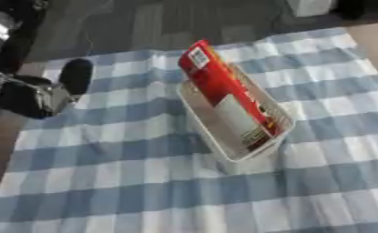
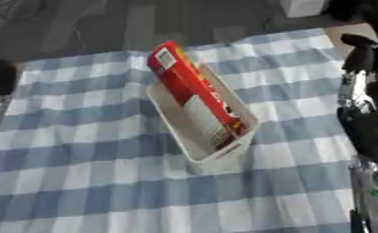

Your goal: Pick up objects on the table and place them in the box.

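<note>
Simply a checked cloth (image 1: 104, 182) over the table; dark floor (image 1: 144, 22) beyond.
White box (image 1: 198, 119) holds a red carton (image 1: 223, 86); left hand (image 1: 40, 93) and right hand (image 2: 367, 113) alongside, fingers unreadable.

Red packet (image 1: 223, 93) in a white box (image 1: 209, 129), blue-and-white checked cloth (image 1: 128, 182)

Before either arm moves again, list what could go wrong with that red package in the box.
1. The red package is longer than the white box; its far end sticks up over the rim, so it may tip out.
2. The box is light-looking and sits on the checked cloth; a nudge could slide it.
3. The left hand hangs well above the cloth but might snag it if lowered.
</note>
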{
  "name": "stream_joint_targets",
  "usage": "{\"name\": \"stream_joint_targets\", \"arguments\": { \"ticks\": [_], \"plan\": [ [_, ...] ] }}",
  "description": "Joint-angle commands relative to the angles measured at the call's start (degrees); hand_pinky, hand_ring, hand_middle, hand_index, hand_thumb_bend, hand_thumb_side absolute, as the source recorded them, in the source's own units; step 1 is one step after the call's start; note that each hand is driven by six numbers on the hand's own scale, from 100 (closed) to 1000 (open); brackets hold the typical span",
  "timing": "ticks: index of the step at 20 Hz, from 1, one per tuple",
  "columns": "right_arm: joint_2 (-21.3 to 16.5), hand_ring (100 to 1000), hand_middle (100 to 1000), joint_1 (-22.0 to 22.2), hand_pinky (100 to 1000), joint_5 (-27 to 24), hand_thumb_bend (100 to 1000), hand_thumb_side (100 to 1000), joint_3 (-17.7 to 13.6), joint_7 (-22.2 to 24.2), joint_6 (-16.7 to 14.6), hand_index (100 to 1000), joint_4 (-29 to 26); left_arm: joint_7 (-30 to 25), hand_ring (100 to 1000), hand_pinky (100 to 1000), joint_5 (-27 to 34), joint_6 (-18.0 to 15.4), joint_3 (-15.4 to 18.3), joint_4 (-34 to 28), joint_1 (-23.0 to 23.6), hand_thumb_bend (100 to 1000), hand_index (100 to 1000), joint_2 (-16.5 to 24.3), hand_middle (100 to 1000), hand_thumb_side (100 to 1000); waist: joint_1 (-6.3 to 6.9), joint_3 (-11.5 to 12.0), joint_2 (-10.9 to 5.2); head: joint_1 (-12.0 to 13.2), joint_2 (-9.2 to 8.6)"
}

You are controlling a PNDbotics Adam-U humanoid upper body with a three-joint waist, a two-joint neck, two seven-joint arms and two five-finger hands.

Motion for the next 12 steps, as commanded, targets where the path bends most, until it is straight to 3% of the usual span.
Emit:
{"name": "stream_joint_targets", "arguments": {
  "ticks": [1, 3, 7, 12],
  "plan": [
    [0.7, 911, 923, -1.7, 773, 0.8, 100, 523, -0.2, -0.6, -0.1, 907, -0.7, 2.9, 897, 870, -0.8, -0.7, 3.1, -0.6, 3.8, 100, 960, -3.7, 926, 614, -0.72, 1.0, -0.51, -0.9, -0.66],
    [0.8, 910, 922, -2.1, 772, 1.2, 100, 521, -0.2, -0.8, -0.1, 905, -0.5, 4.5, 890, 859, -2.2, 0.5, 3.6, -0.6, 6.8, 100, 964, -6.6, 921, 642, -1.09, 1.6, -0.37, -1.0, -0.61],
    [0.3, 911, 923, -2.9, 773, 1.9, 100, 519, -0.5, -1.4, -0.2, 906, 0.4, 6.5, 876, 842, -7.2, 3.7, 3.0, -0.6, 14.2, 100, 972, -17.9, 913, 694, -1.91, 3.8, 0.28, -1.1, -0.43],
    [0.1, 912, 923, -4.1, 775, 1.8, 100, 516, -0.4, -1.4, -0.7, 907, 1.5, 6.8, 863, 823, -11.1, 8.0, -1.7, -0.6, 16.5, 100, 984, -30.5, 904, 782, -2.95, 4.7, 1.43, -0.5, -0.58]
  ]
}}
